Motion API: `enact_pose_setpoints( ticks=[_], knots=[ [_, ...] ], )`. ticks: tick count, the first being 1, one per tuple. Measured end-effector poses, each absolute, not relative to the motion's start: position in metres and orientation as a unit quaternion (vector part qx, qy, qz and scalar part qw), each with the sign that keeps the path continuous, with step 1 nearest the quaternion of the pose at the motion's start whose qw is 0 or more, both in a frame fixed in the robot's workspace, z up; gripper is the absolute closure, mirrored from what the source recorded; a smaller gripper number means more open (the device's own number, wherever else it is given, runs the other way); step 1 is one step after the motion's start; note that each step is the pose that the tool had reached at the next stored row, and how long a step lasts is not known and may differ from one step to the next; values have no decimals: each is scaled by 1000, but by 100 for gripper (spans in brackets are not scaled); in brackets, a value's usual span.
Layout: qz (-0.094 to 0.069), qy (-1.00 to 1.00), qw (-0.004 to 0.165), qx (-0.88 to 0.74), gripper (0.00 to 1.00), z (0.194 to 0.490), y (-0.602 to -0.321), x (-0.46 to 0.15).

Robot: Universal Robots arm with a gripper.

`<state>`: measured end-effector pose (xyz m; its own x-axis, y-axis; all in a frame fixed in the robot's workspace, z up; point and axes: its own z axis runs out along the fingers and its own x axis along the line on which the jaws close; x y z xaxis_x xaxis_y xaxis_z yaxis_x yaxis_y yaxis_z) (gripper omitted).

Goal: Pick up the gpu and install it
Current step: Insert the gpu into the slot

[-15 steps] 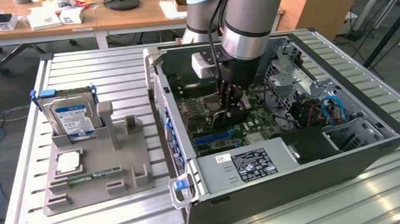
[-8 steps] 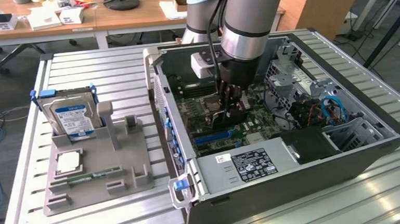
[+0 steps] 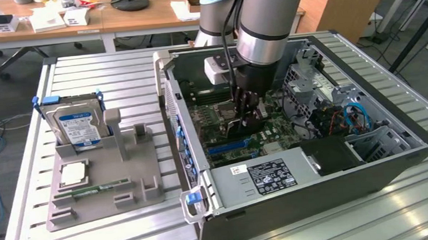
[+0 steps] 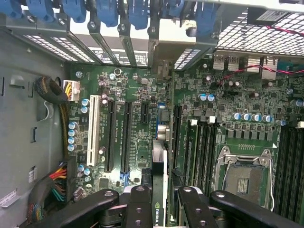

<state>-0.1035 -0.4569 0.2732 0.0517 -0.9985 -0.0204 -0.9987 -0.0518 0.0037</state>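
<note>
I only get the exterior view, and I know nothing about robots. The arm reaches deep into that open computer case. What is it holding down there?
Observer: The wrist view shows the gripper clamped on the gpu, a thin card seen edge-on, with an NVIDIA logo between the fingers.
Operator: Is it plugged in yet?
Observer: I cannot tell. Its edge runs parallel to the long black slots on the motherboard, beside them.
Operator: Anything else on that board?
Observer: The CPU socket is empty, a metal frame around a bare dark square.
</note>
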Motion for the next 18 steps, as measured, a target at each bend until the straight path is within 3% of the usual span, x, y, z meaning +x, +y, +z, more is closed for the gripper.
enact_pose_setpoints(
  ticks=[18],
  knots=[
    [9, 689, 6, -725, 74, 273, -457, -109]
  ],
)
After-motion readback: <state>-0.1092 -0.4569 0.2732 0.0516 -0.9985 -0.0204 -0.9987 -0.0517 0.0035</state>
